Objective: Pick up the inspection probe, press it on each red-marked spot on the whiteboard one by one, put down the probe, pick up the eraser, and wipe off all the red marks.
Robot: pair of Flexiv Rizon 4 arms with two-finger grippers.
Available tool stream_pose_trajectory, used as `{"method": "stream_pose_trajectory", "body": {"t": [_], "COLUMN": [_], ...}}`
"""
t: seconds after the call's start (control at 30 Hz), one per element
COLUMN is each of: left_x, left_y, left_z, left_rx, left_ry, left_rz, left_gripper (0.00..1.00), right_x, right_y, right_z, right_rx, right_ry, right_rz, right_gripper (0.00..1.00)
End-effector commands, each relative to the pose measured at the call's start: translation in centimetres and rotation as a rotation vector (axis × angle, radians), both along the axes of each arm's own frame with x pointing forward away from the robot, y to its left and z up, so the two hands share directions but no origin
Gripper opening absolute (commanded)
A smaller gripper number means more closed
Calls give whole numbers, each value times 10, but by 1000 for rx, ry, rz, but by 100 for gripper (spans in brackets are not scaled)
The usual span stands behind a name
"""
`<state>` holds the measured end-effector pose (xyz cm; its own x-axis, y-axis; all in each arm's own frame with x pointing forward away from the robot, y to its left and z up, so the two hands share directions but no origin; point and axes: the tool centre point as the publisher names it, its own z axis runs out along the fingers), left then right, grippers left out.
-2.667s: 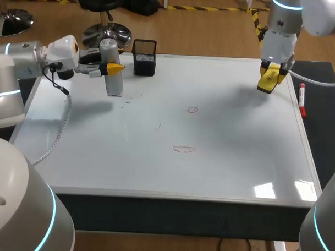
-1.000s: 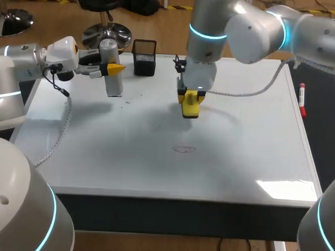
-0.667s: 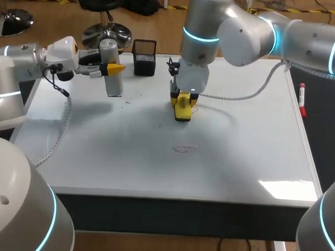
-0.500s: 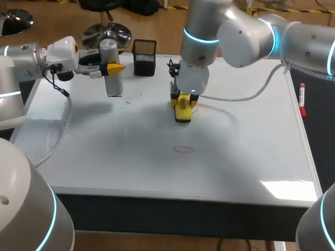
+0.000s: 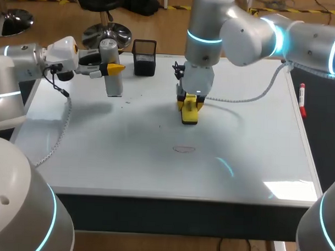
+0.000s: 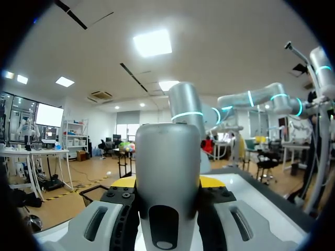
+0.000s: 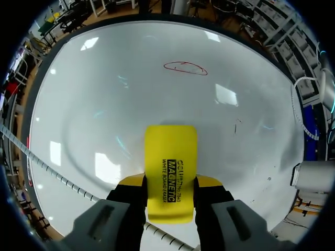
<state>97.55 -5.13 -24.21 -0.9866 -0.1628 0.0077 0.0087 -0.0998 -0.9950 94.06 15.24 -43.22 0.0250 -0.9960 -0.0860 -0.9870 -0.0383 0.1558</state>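
My right gripper (image 5: pixel 189 107) is shut on the yellow eraser (image 5: pixel 189 114), which rests on the whiteboard (image 5: pixel 249 156) near its middle. In the right wrist view the eraser (image 7: pixel 170 170) sticks out between the yellow fingertips (image 7: pixel 208 181), pad down on the board. One red oval mark (image 5: pixel 183 149) (image 7: pixel 185 68) lies ahead of it, apart from the eraser. At the rear left, my left gripper (image 5: pixel 110 68) is shut on the grey cylindrical probe (image 5: pixel 113 74) (image 6: pixel 167 172), held upright above the board. No other red mark shows.
A black mesh pen cup (image 5: pixel 144 57) stands at the board's rear edge beside the probe. A red marker (image 5: pixel 302 100) lies on the dark mat off the board's right edge. My right arm's cable (image 5: pixel 251 92) hangs over the rear right of the board.
My right arm came from the rear right corner to the middle, then slid the eraser left and back right over the upper red mark's spot. The left arm and probe stayed still.
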Motion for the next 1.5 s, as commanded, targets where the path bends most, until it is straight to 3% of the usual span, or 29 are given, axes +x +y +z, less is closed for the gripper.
{"method": "stream_pose_trajectory", "body": {"t": [0.03,0.7,1.0,1.3,1.5], "left_x": [-2,-2,-2,-2,-2], "left_y": [-1,-1,-1,-1,-1], "left_z": [1,1,1,1,1], "left_rx": [1,1,1,1,1], "left_ry": [-2,-2,-2,-2,-2], "left_rz": [6,6,6,6,6], "left_gripper": [0,0,0,0,0], "right_x": [5,3,2,-4,-6], "right_y": [-9,-55,-63,-30,3], "right_z": [-13,-21,-14,49,45], "right_rx": [-6,-52,-76,-54,-36], "right_ry": [11,35,19,-127,-136], "right_rz": [-7,-81,-93,-12,28], "right_gripper": [0,0,0,0,0]}}
